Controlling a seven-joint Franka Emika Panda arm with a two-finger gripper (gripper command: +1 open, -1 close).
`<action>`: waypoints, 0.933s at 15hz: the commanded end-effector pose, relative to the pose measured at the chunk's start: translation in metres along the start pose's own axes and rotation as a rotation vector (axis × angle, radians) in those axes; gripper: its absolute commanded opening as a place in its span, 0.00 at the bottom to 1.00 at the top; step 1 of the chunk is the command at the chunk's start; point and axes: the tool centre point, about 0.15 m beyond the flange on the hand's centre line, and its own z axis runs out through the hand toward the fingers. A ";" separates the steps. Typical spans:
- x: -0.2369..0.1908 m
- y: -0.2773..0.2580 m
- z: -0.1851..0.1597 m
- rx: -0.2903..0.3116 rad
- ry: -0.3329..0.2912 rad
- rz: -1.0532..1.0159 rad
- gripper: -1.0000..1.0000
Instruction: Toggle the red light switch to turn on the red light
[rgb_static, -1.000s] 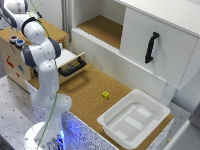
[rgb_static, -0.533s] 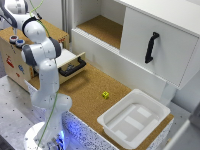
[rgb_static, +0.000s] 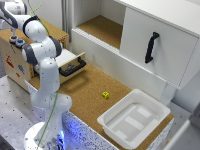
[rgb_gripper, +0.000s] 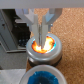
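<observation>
In the wrist view, the red light switch (rgb_gripper: 43, 47) is a round button with a pale rim, and its centre glows bright orange-red. My gripper (rgb_gripper: 41, 38) is directly over it, shut, with both fingertips (rgb_gripper: 36, 35) close together and touching the glowing top. A blue-centred button (rgb_gripper: 42, 77) sits right beside it in the same row. In the exterior view, my arm (rgb_static: 42, 55) reaches to the wooden box (rgb_static: 15, 62) at the exterior view's left. The gripper and the red switch are visible there, and two round buttons (rgb_static: 16, 41) show on the box top.
An open drawer with a black handle (rgb_static: 72, 67) juts out beside the wooden box. A white cabinet (rgb_static: 150, 45) with a black door handle stands behind. A small yellow-green block (rgb_static: 105, 94) lies on the cork surface, and a white tray (rgb_static: 134, 119) stands near the front.
</observation>
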 end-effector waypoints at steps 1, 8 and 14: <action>0.023 0.021 0.010 -0.040 -0.124 0.039 0.00; 0.002 0.006 -0.087 -0.103 -0.040 0.023 0.00; -0.005 0.007 -0.062 -0.084 -0.090 0.077 1.00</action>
